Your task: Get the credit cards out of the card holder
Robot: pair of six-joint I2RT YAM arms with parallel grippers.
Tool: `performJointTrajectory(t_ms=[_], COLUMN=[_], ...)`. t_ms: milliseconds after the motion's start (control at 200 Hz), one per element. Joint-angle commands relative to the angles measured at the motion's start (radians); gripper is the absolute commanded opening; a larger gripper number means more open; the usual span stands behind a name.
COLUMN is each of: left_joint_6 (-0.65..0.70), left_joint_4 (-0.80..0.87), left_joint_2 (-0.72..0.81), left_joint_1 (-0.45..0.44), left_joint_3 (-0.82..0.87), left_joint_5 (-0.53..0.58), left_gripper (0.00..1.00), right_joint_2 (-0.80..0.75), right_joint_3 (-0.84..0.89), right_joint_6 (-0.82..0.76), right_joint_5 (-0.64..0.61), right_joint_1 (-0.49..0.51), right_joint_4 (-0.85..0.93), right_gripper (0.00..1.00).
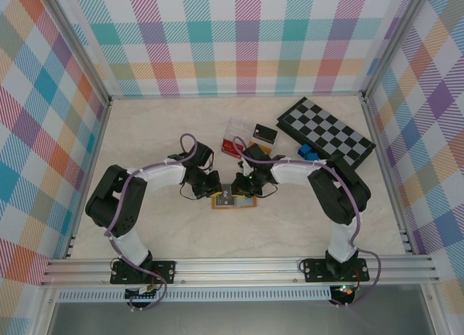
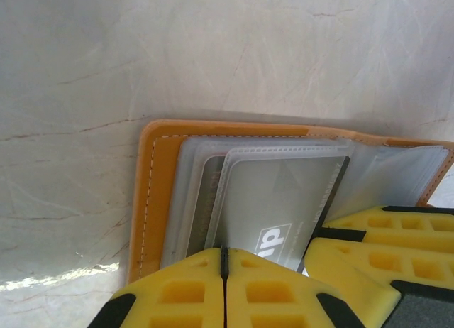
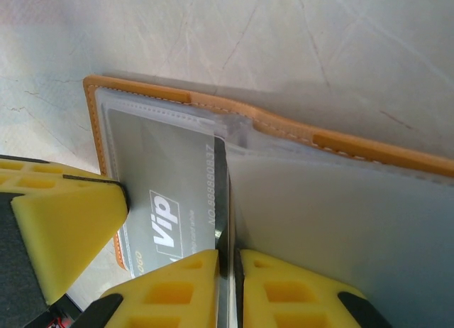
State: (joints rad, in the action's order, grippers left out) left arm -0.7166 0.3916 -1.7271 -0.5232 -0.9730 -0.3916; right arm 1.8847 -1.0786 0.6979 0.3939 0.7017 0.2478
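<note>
R gripper (image 3: 228,285) jaws straddle dark card (image 3: 221,200) edge; L gripper (image 2: 224,285) shut at card holder (image 2: 152,193) sleeve.

Card holder (image 2: 152,200) is tan-orange, credit card (image 3: 170,172) grey, board (image 1: 326,130) chequered black-grey.

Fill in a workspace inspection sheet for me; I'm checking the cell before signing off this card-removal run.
Surface: pale marble-look table, no spills seen.
Job's things: tan card holder lies open; a grey Vip card sits in its clear sleeve; a second card is sleeved behind it.
Clutter: chequered board, blue cubes, clear compartment tray and small dark box, all farther back, apart from the card holder.
Grippers: left gripper shut at a sleeve edge, grip unclear; right gripper part open around the Vip card's edge.
Cables: purple cables looped along both arms.
Surroundings: plaid walls on three sides; aluminium rail at the near edge.
</note>
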Motion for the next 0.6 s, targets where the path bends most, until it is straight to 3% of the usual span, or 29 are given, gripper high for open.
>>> performJointTrajectory(t_ms=[0, 365, 595], left_joint_6=[0.011, -0.001, -0.003], left_joint_4=[0.050, 0.029, 0.002], left_joint_2=[-0.037, -0.049, -0.033], left_joint_1=[-0.009, -0.009, -0.009], left_joint_3=[0.001, 0.041, 0.062], left_joint_5=[0.041, 0.045, 0.026], left_gripper=[0.06, 0.06, 0.05], right_joint_2=[0.022, 0.049, 0.033], right_joint_3=[0.005, 0.000, 0.017], right_joint_6=[-0.024, -0.026, -0.020], right_joint_5=[0.025, 0.085, 0.100], right_joint_1=[-0.001, -0.005, -0.010], right_joint_4=[0.010, -0.013, -0.040], right_gripper=[0.16, 0.15, 0.08])
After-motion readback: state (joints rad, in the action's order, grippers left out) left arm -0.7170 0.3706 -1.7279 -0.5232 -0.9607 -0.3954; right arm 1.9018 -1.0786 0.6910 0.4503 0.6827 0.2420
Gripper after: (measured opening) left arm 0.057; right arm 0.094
